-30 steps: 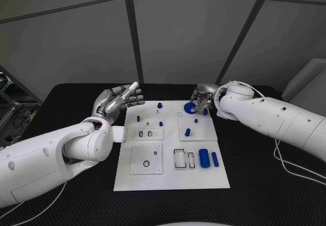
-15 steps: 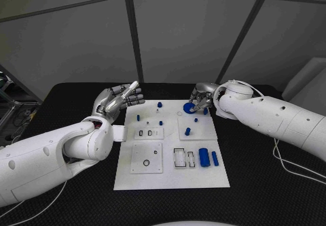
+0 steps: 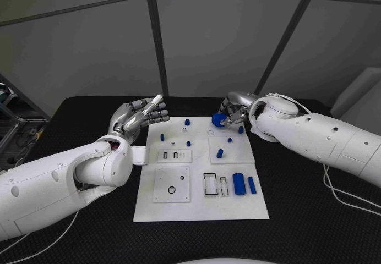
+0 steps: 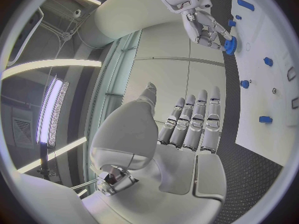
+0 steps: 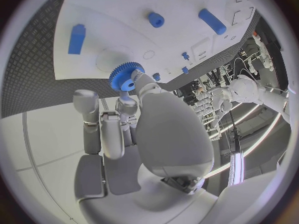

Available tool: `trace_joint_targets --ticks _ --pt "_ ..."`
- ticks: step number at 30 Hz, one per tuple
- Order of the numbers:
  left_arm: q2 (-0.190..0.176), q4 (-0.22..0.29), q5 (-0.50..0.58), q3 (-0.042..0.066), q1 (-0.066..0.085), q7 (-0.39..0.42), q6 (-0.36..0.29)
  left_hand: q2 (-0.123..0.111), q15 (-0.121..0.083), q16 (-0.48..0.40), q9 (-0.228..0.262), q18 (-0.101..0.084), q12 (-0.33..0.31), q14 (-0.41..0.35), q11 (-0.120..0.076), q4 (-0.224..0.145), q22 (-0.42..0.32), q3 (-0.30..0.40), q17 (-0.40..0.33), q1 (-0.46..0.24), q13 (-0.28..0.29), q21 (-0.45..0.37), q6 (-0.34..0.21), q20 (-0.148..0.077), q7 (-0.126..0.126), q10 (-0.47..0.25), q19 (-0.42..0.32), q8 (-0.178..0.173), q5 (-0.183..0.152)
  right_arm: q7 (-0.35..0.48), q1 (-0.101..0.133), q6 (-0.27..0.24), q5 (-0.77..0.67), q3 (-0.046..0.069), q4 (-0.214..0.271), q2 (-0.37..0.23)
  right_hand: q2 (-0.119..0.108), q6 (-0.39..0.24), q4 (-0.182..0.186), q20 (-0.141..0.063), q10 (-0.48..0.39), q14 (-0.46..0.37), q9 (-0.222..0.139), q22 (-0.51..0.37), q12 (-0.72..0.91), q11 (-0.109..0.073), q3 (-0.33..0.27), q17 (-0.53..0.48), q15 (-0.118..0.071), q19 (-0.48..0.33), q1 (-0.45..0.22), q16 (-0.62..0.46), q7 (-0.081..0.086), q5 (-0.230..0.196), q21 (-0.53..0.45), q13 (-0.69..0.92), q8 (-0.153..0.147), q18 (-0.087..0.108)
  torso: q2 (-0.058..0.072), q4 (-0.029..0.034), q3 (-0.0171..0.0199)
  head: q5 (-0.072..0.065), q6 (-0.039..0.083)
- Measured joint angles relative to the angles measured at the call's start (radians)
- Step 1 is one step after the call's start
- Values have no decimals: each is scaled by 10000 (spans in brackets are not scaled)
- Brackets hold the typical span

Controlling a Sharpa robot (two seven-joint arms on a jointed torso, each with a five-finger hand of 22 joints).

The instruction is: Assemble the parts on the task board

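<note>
A small blue gear (image 5: 126,77), round with fine teeth along its rim and a raised hub, is sitting pinched in the fingertips of the right hand (image 3: 231,114), which is holding it just above the far right part of the task board (image 3: 200,209); in the left wrist view the same gear (image 4: 229,45) is hanging at the tips of those silver fingers, close over the white plate. Below it a faint circular outline (image 3: 211,132) is marking the board's smooth matte surface. Short blue pegs (image 3: 187,122) are standing upright around the far half of the board, while a thick blue cylinder (image 3: 238,180) and a thinner blue rod (image 3: 251,185) are lying side by side near the right edge, next to rectangular recesses. A black-edged round hole is showing in the near left panel. The left hand (image 3: 140,116) is hovering beside the board's far left corner, palm sideways, fingers straight and apart, holding nothing. The table (image 3: 301,220) underneath is showing a black, finely ribbed texture
</note>
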Motion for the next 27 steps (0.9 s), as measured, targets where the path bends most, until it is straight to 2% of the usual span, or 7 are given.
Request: trace_joint_targets --ticks 6,12,13,16,17,25,27 --pt "-10 -9 0 0 -1 -5 3 0 0 0 0 1 0 0 0 0 1 0 0 0 0 0 0 0 0 0 0 0 0 -82 -1 -504 -431 4 842 -78 -1 1 0 0 0 0 -13 31 0 0 0 -1 0 0 0 0 1 0 4 18 0 0 -6 1 -9 51 27" --pt "14 -34 0 0 -1 -12 7 0 0 0 0 0 0 0 0 0 1 0 1 0 0 0 0 0 0 0 0 0 0 -237 -1 -803 -915 -1 1112 466 -2 2 0 0 0 0 -74 81 41 0 0 -1 1 0 2 0 2 0 4 49 -1 0 -2 3 -12 80 42" --pt "22 -42 0 0 -1 -12 8 0 0 0 0 0 0 0 0 0 1 0 1 0 0 0 0 0 0 0 0 0 0 -255 2 -843 -977 -29 1116 571 -4 3 0 0 0 0 -74 81 41 0 0 -1 1 0 3 0 3 0 4 49 -1 0 -2 6 -14 81 42" --pt "39 -66 0 0 -1 -16 9 0 0 0 0 1 0 0 0 0 1 0 1 0 0 0 0 0 0 0 0 -42 0 -294 2 -942 -1151 -351 1113 836 -6 3 0 0 0 0 -74 81 41 0 0 -2 1 0 5 0 4 0 4 49 -2 1 4 17 -19 113 45" --pt "43 -70 0 0 -1 -17 10 0 0 0 0 0 0 0 0 0 1 0 1 0 0 0 0 0 0 0 0 -42 0 -304 -19 -955 -1192 -411 1091 904 -6 4 0 0 0 0 -74 80 41 0 0 -2 1 0 5 0 4 -1 4 48 -4 1 4 18 -19 130 44" --pt "79 -64 0 0 -1 -27 10 0 0 0 0 0 1 0 0 0 2 0 2 0 0 0 0 0 0 0 0 -42 0 -382 -37 -973 -1446 -775 593 1461 -9 4 1 0 -1 0 -74 94 40 1 -1 -3 1 -1 5 -1 5 -4 4 70 -34 1 18 19 -18 219 4" --pt "79 -64 0 0 -1 -29 10 0 0 0 0 0 1 0 0 0 2 0 2 0 0 0 0 0 0 0 0 -42 0 -392 -39 -968 -1476 -826 472 1547 -10 5 1 0 -1 0 -74 94 40 1 -1 -3 1 -1 5 -1 5 -8 4 70 -59 1 17 19 -16 230 -5"
